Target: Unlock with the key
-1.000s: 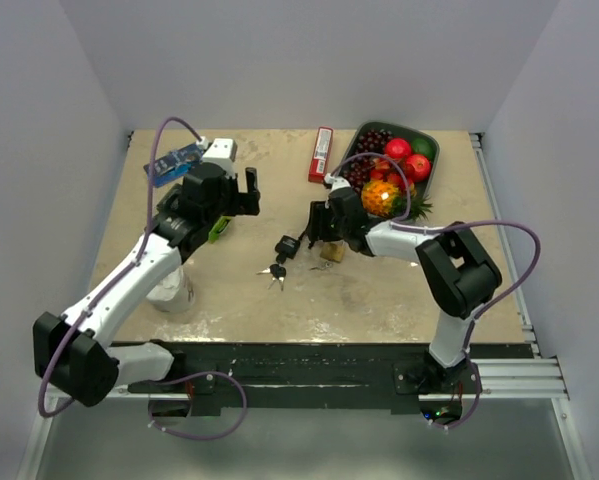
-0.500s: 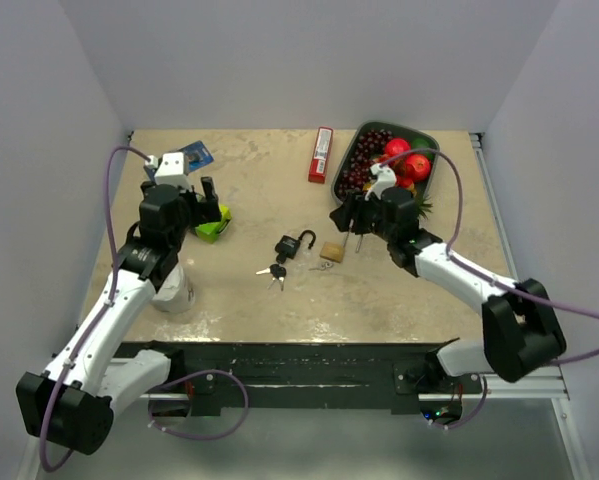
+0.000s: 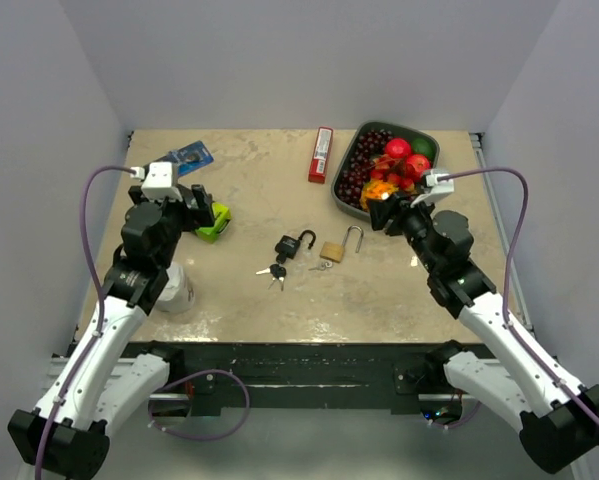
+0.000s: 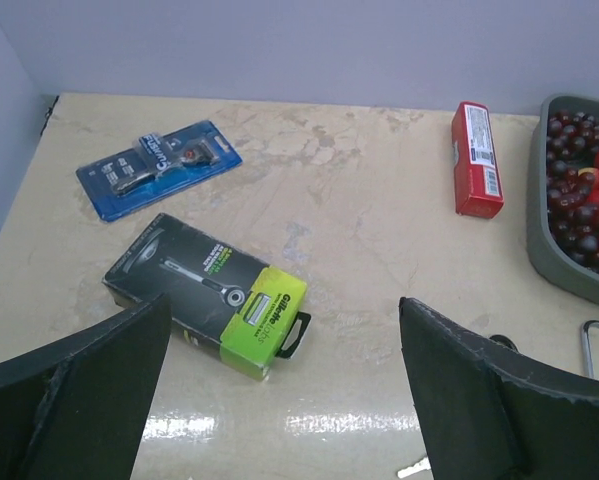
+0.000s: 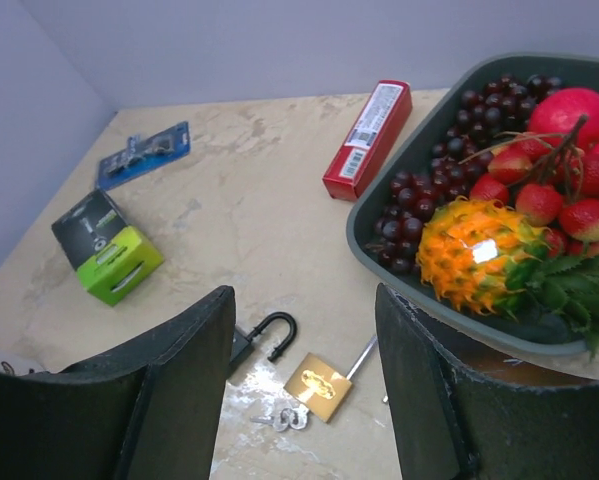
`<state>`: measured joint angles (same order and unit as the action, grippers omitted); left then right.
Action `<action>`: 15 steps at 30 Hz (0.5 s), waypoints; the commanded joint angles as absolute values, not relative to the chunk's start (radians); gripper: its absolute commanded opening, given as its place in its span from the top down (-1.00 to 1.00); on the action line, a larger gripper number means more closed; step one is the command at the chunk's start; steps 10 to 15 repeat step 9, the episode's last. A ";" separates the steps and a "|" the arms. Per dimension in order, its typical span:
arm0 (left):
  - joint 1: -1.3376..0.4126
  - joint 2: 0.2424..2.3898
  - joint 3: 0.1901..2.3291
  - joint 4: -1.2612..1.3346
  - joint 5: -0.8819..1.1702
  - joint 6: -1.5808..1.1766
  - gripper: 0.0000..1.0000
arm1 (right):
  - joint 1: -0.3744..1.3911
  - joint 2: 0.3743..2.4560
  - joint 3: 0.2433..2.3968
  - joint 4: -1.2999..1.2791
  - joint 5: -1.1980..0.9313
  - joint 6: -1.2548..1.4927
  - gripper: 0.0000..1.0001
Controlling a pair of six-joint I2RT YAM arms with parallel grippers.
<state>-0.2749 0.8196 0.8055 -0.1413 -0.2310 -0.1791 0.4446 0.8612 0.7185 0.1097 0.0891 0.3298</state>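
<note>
A brass padlock lies mid-table, its silver shackle swung out to one side, with a bunch of silver keys just in front of it. To its left lies a black padlock with its shackle open, and black-headed keys beside it. My right gripper hovers open by the tray, right of the locks. In the right wrist view the brass padlock, the black padlock and the silver keys lie below my right gripper. My left gripper is open above the razor box, holding nothing.
A green-and-black razor box lies under my left gripper, with a blue razor pack behind it. A red box lies at the back. A grey fruit tray stands at the back right. A white cup stands near the left arm.
Both arms have pulled back from the table's middle to their own sides. The right gripper has left the brass padlock and its jaws have widened a little.
</note>
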 commanded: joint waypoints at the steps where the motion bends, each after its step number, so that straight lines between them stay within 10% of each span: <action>1: -0.272 0.773 0.787 -0.063 -0.229 -0.170 -0.99 | 0.445 0.827 0.710 0.038 0.164 0.291 -0.23; 15: -0.272 0.750 0.779 -0.063 -0.252 -0.179 -0.99 | 0.445 0.799 0.696 0.043 0.170 0.305 -0.23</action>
